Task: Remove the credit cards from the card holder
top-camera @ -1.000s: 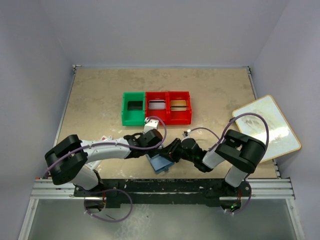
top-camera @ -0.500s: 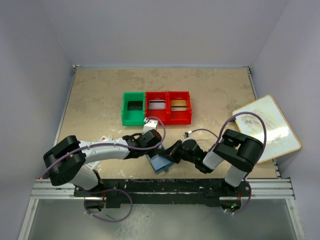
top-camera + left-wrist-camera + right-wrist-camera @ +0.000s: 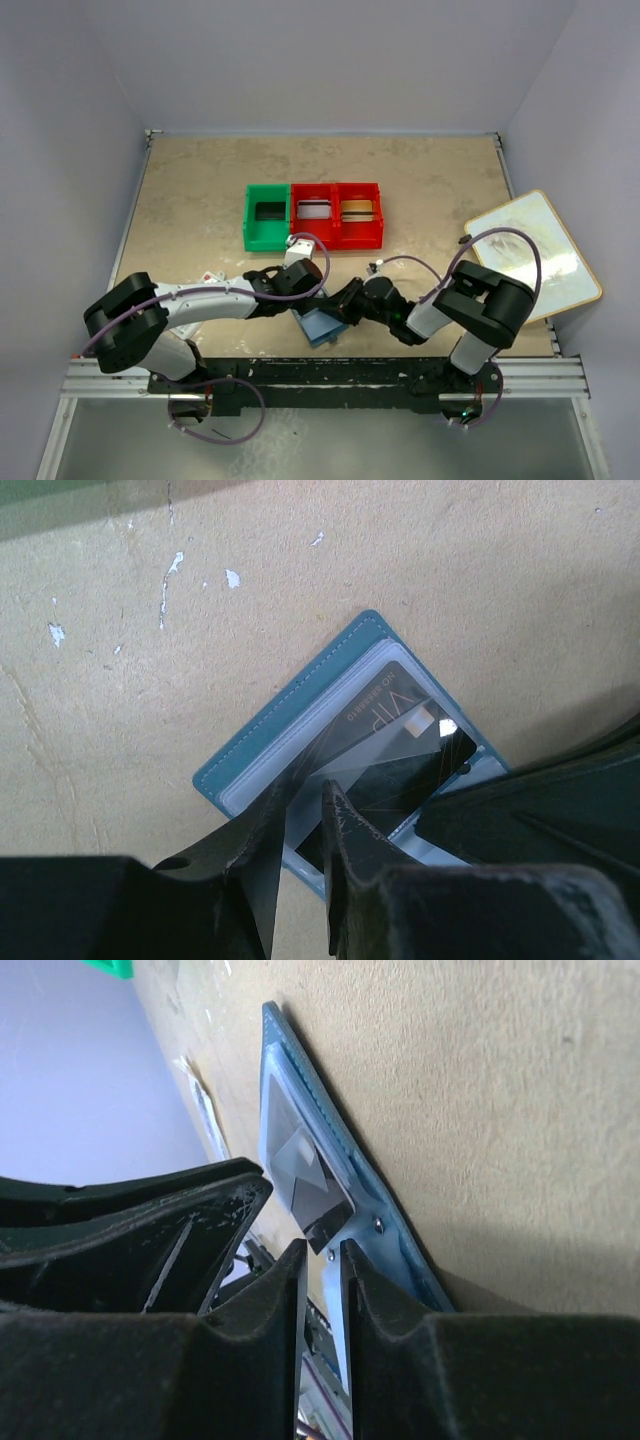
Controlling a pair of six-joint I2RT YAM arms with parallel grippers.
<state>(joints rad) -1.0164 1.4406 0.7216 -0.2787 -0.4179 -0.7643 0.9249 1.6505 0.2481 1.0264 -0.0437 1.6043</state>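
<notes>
Blue card holder (image 3: 262, 748) lies open on the desk (image 3: 450, 580), near edge, between my arms. A dark credit card (image 3: 400, 750) sits in its clear slot. My left claw (image 3: 308, 795) is a narrow slit at the holder's edge, grip unclear. My right claw (image 3: 322, 1248) is nearly closed at the card's corner; I can't tell if it's pinched.

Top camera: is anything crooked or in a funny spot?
Yes. The pale board on the right lies tilted, sticking out past the table's side rail. The blue wallet near the front edge also sits at a slant.
</notes>
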